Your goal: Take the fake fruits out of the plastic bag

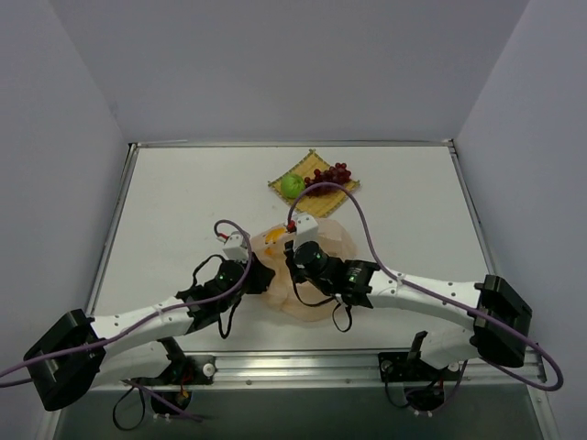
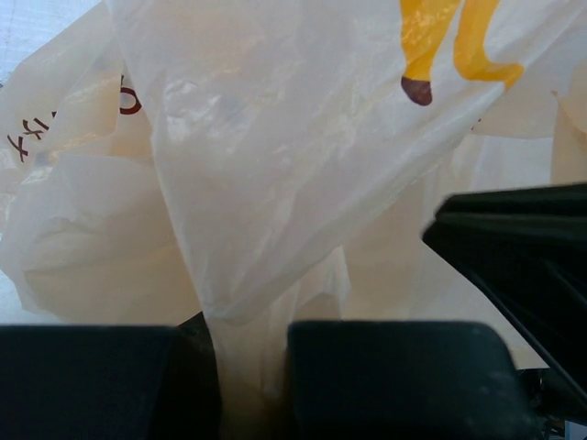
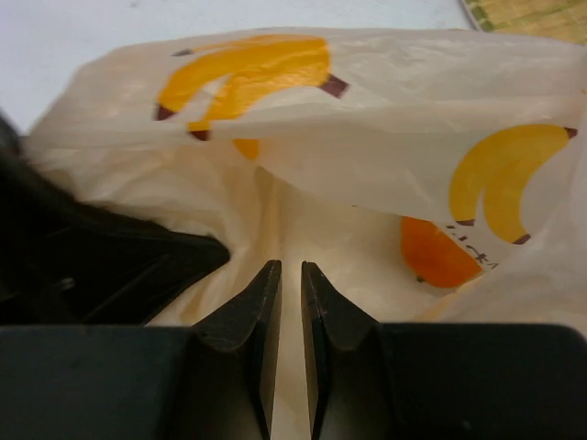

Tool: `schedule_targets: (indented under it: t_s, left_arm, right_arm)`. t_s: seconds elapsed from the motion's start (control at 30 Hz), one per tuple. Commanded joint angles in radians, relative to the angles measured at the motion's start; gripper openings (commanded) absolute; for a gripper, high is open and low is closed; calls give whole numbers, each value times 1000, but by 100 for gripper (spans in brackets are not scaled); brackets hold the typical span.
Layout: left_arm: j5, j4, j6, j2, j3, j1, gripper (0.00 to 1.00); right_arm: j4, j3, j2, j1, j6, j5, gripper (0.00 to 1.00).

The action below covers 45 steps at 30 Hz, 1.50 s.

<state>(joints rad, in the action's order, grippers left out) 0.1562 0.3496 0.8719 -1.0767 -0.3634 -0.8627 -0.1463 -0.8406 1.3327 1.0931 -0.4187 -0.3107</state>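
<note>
Plastic bag sits crumpled mid-desk, cream film with printed yellow bananas, and both arms reach in to it from the near edge. Desk is white.

Left pincer is closed on the bag. A twisted fold of film runs down between its two black fingers and is clamped there. The film rises from the pinch as a taut sheet.

Right pincer has its jaws drawn nearly together with only a thin slit left. Pale film shows in the slit, but whether any film is really clamped cannot be told. It is nosed into the bag's folds, just beside the left pincer. Black bodywork of the other arm shows at the edge of each wrist view.

Fake fruits:
- Orange mango shape is inside the bag. It is seen through the film on the right of the right wrist view, under a printed banana and close to the right pincer tips.
- Round green fruit is out of the bag, on a woven mat at the far side of the desk.
- Dark red grape bunch is also on the mat, just right of the green fruit and partly over the mat's edge.
- No second green fruit can be made out.

Mat lies apart from the bag, and its corner shows at the top right of the right wrist view. A purple cable from the right arm arcs across in front of it.
</note>
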Motion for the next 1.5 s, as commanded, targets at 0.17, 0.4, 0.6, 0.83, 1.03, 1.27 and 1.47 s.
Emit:
schedule_targets:
  t_s: [0.17,0.4,0.6,0.83,1.03,1.27,1.47]
  left_arm:
    - [-53,101,27,-20,-36,5,2]
    - [-92,143,30,-61,-40,4,2]
    - [-116,163,30,-80,-49,1,3]
    - [-109,177,33,-66,-63,-7,2]
    - [-119,229,30,-78,-100,-12,3]
    - [-129,235,39,-91,-111,-32,2]
    - [-129,212,41,-81,-95,-33,3]
  right_arm:
    - [-25,12,100,-130,-48,-117,12]
    - [-35,14,161,-186,-71,-241,32]
    - [-68,-3,229,-190,-68,-277,56]
    - [-134,52,163,-129,-60,-194,40]
    - [-119,127,114,-64,-138,-242,39]
    - [-159,140,132,-127,-152,-277,53]
    - [-196,74,187,-208,-95,-271,75]
